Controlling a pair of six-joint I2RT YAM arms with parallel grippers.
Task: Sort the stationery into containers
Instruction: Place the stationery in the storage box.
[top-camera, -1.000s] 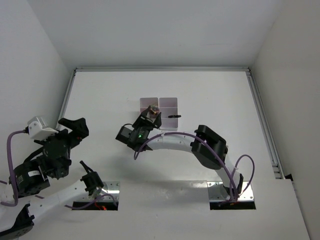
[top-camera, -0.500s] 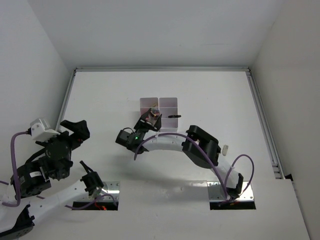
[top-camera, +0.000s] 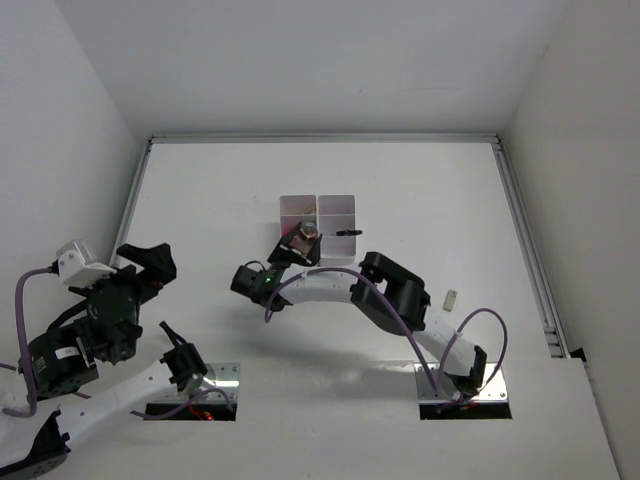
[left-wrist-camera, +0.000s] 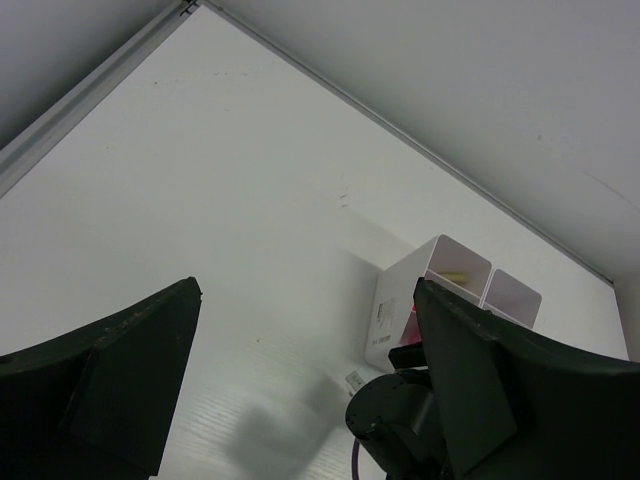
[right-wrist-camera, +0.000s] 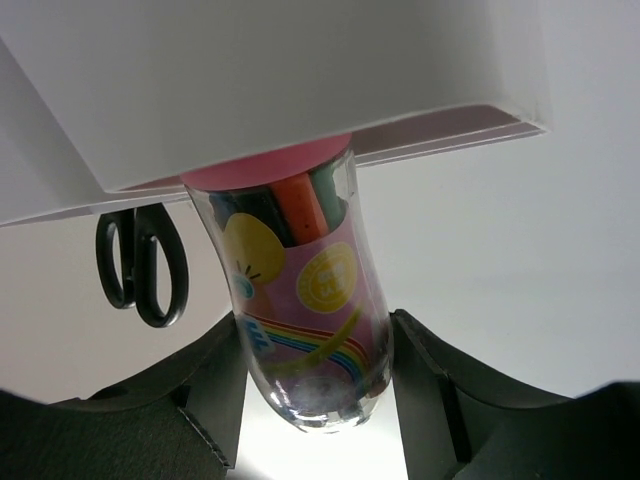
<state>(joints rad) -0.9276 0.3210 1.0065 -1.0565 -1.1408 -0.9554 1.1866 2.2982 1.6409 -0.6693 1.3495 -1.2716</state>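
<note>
The white compartment tray (top-camera: 338, 206) stands mid-table; in the right wrist view its wall (right-wrist-camera: 300, 70) fills the top. My right gripper (top-camera: 296, 244) (right-wrist-camera: 317, 328) is shut on a clear tube of coloured pens (right-wrist-camera: 300, 300) (top-camera: 308, 230) with a pink cap and a rainbow label. The tube's capped end is at the tray's edge. Black scissors (right-wrist-camera: 141, 266) (top-camera: 346, 232) stick out of the tray, handles outward. A small beige eraser-like bit (top-camera: 450, 298) lies on the table to the right. My left gripper (top-camera: 150, 262) (left-wrist-camera: 305, 300) is open and holds nothing, far left of the tray (left-wrist-camera: 432, 296).
The right arm's elbow (top-camera: 392, 290) arches over the table just below the tray. A raised rail (top-camera: 525, 240) runs along the table's right side and walls close in the back and left. Bare white tabletop (top-camera: 220, 190) lies left of the tray.
The right arm's elbow has swung left, uncovering the beige bit, while its gripper keeps the tube at the tray. The left arm has drifted slightly down and left.
</note>
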